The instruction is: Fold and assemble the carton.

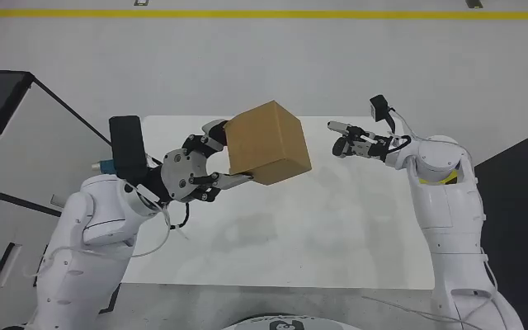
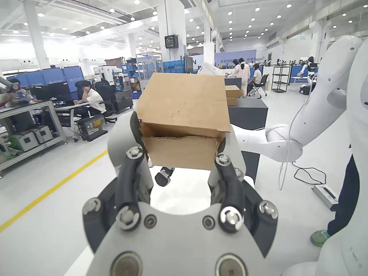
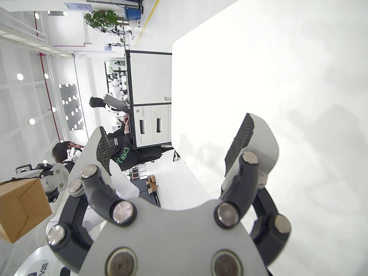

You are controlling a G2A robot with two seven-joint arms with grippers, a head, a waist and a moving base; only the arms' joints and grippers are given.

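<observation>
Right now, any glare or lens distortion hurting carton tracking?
Right wrist view: table glares near-white. Top view: carton evenly lit, faces distinct. Left wrist view: wide-angle lens bends the pillars; carton in the left gripper is glare-free.

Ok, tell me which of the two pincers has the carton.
The left pincer: it is shut on the carton, holding it above the table. The right pincer stands open and empty, apart from the carton.

White table [image 1: 346,239], rounded corners; faint marks, possibly shadows.
</observation>
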